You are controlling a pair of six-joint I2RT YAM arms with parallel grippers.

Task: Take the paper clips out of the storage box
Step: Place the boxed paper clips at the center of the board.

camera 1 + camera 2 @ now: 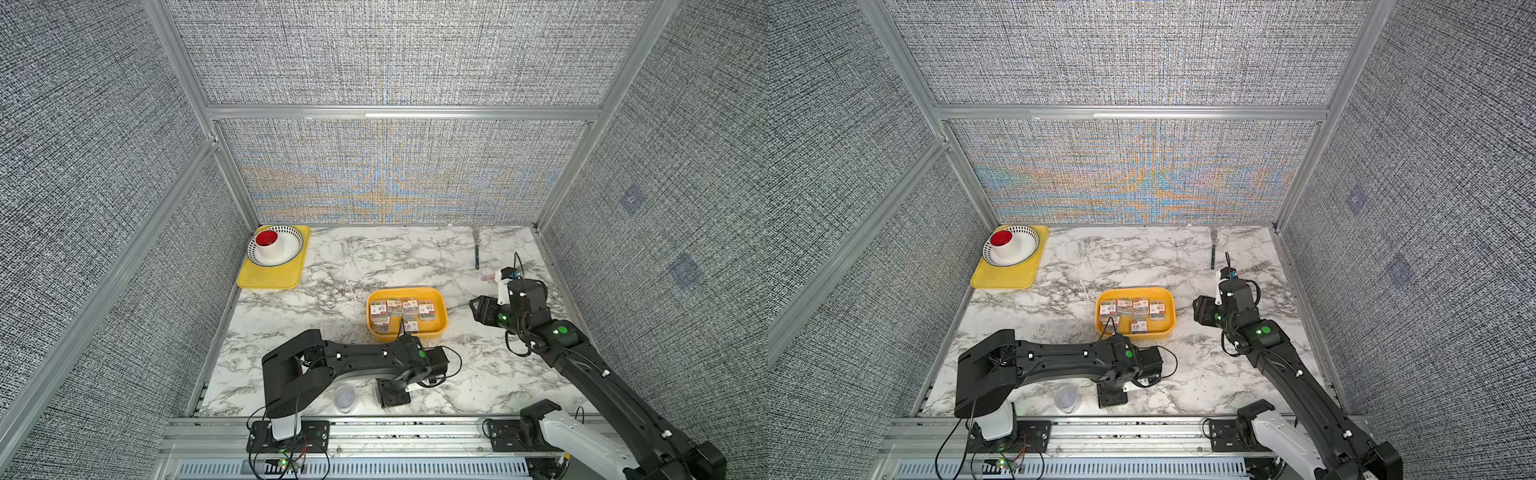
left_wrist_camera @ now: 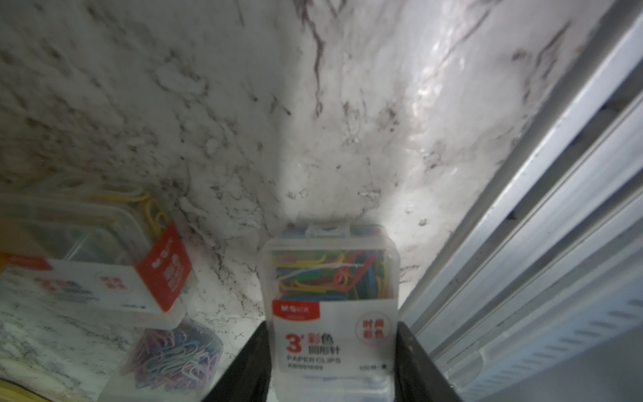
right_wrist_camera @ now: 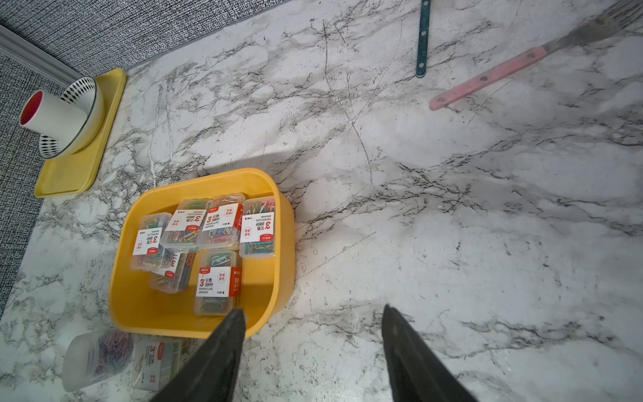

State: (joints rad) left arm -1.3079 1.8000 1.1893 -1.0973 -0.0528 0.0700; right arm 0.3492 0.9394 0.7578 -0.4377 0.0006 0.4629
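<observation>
Gripping paper clips box (image 2: 332,278), left end effector (image 2: 330,327) clamped; right end effector (image 3: 313,309) apart, empty.

Deep yellow-orange, plain-walled storage box (image 3: 156,309); the paper clips (image 3: 218,282) in it are multicoloured, in clear packs with white-and-red labels. Lower left, a round tub (image 3: 97,358) of purplish pastel clips. White surface (image 3: 452,209) veined grey-black like marble. Upper left: yellow tray (image 3: 66,174), bowl (image 3: 80,89) with black-and-white diamond pattern, white cup (image 3: 55,115) red inside. Upper right: pink fork handle (image 3: 487,76), teal handle (image 3: 422,38).

Paper clips (image 3: 217,278) in storage box (image 3: 153,308)
</observation>
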